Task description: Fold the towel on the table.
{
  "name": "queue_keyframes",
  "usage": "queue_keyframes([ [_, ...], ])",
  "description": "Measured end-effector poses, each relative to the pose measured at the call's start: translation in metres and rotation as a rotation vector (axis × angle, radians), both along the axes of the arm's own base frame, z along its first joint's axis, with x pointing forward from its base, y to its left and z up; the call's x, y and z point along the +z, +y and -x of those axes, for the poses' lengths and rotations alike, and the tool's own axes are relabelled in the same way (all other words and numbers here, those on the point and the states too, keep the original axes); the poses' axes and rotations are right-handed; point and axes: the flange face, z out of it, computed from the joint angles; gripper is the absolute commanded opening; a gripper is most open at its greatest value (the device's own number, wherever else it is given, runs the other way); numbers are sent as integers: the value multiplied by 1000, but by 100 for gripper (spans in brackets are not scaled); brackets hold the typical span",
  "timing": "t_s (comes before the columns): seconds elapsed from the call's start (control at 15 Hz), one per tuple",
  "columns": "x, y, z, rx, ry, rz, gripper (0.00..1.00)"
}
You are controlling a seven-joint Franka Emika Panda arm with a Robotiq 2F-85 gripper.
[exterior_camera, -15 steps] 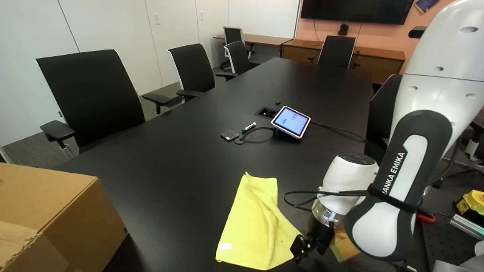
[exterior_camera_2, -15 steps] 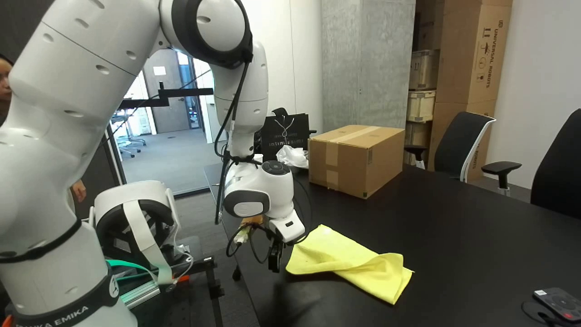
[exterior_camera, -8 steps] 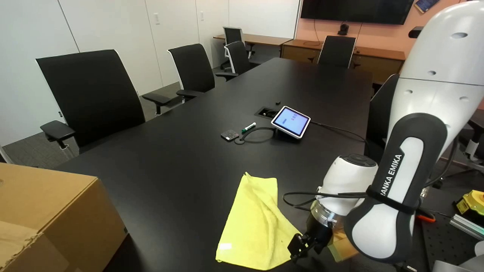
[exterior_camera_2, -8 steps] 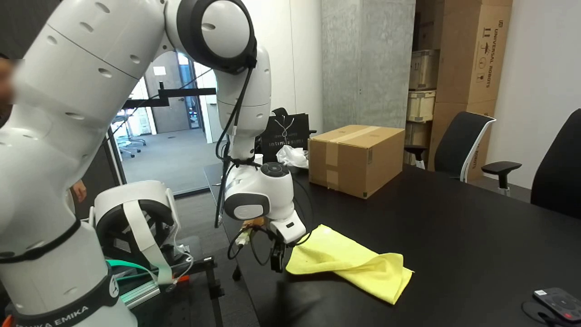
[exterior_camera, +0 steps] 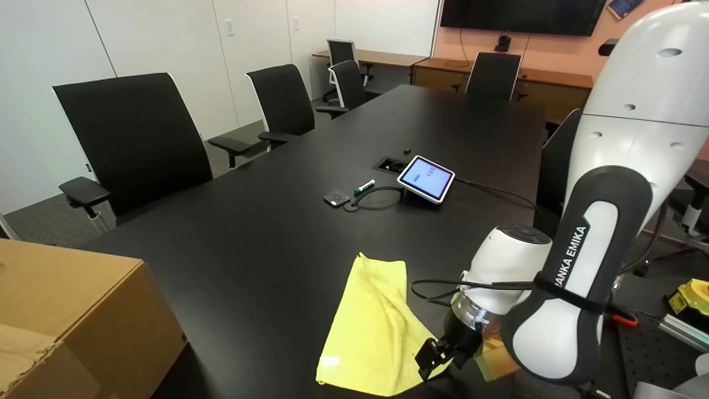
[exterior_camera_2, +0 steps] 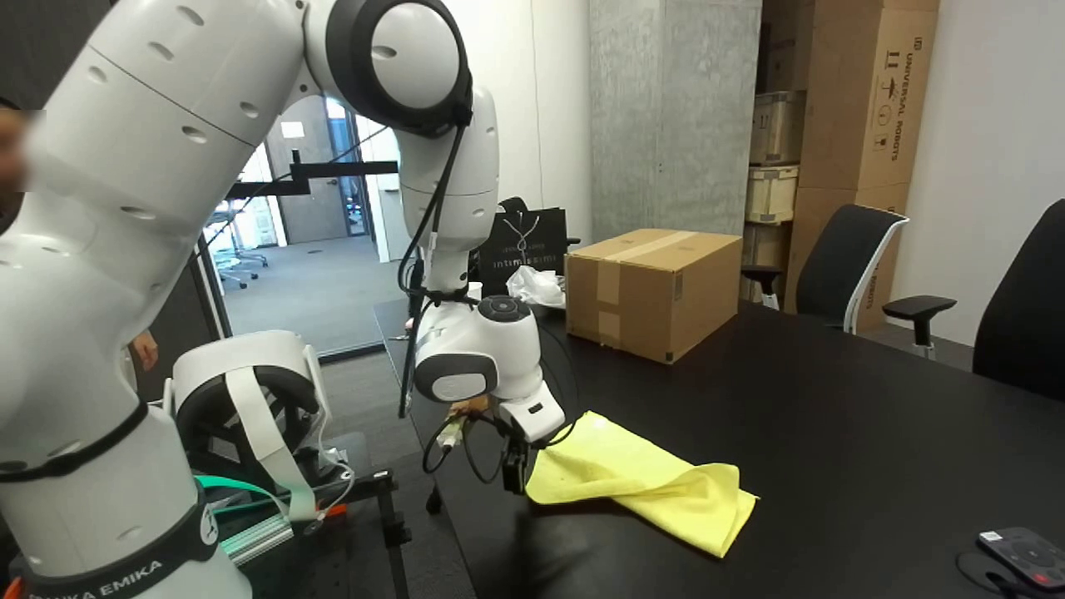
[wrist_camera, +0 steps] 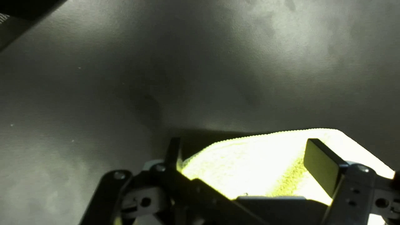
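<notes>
Wrist view, fingers (wrist_camera: pixel 322 167) wide apart, yellow towel (wrist_camera: pixel 250 165) showing between them, contact unclear

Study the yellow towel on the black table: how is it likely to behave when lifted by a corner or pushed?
The yellow towel would probably hang limp when lifted, since it lies in soft creases. It is likely light for its size, being thin cloth lying nearly flat. Pushed, it may bunch up rather than slide, as its raised fold hints.

Towel (wrist_camera: pixel 243 165) partly hidden behind fingers (wrist_camera: pixel 322 167); person's face (exterior_camera_2: pixel 11 154) blurred; tablet screen (exterior_camera: pixel 426 178) too small to read.
</notes>
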Motion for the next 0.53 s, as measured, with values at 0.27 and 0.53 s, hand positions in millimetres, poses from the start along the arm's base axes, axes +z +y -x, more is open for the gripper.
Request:
queue_keyframes([
  [0.27, -1, 1, -5, -12, -4, -5, 100],
  [0.53, -7, 3, -7, -19, 1, -10, 100],
])
